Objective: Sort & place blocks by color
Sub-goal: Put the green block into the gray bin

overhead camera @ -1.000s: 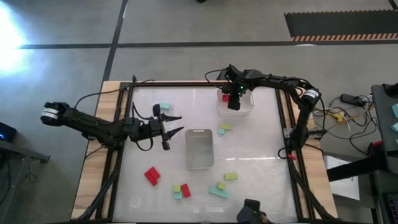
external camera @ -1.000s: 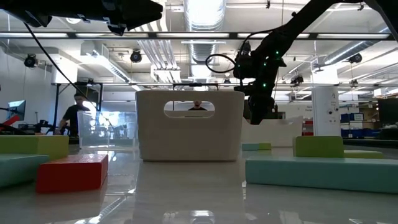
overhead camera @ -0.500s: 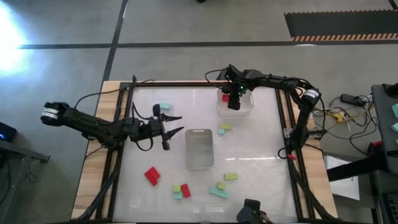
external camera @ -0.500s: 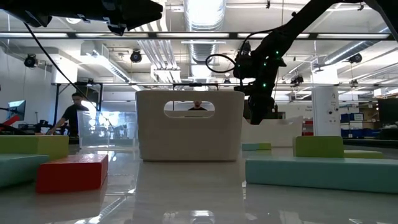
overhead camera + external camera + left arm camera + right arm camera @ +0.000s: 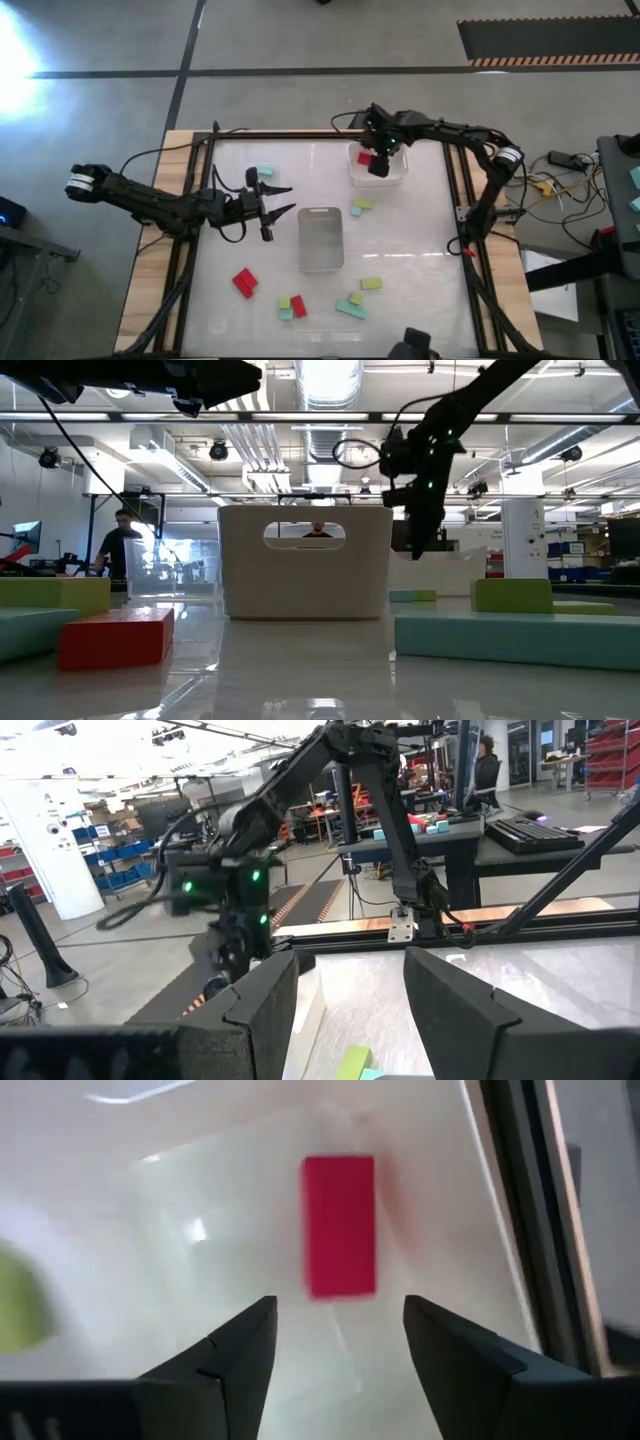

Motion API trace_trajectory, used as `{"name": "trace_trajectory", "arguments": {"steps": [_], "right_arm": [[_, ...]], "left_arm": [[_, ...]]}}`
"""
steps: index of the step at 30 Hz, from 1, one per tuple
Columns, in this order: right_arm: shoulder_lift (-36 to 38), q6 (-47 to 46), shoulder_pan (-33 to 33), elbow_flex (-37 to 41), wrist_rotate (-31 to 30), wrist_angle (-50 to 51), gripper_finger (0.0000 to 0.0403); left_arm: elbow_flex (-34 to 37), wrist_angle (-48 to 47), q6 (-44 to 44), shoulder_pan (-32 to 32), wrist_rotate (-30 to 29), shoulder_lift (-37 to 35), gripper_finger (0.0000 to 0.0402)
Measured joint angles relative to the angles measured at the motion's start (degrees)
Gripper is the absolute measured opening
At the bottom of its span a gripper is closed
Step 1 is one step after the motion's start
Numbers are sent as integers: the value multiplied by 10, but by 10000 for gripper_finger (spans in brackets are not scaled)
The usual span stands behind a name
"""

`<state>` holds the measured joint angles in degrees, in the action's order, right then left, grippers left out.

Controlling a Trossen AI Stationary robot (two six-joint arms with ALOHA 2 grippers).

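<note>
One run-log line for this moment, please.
right gripper: open above far container | red block: free beneath it | left gripper: open, empty

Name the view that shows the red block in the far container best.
Right wrist view: the red block lies unobstructed beyond open fingers. High view shows only a red speck beside the right gripper. Low and left wrist views hide it.

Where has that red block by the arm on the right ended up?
From above, the red block lies inside the white container at the table's far right side, just below the open right gripper; the wrist view shows it loose there.
</note>
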<state>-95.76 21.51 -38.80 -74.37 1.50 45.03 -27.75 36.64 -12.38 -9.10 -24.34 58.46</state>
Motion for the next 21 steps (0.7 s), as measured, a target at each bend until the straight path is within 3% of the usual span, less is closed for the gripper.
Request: {"name": "trace_trajectory", "arguments": {"steps": [3,9,16,21], "right_arm": [[38,-55,14,0,14,27,201],[148,-146,81,40,109,-1,181],[291,-269,227,208,102,-222,160],[349,-343,341,314,4,-353,145]], "left_arm": [[0,0,0,0,0,0,168],[0,0,15,0,0,0,168],[0,0,31,0,0,0,168],[0,0,46,0,0,0,168]]}}
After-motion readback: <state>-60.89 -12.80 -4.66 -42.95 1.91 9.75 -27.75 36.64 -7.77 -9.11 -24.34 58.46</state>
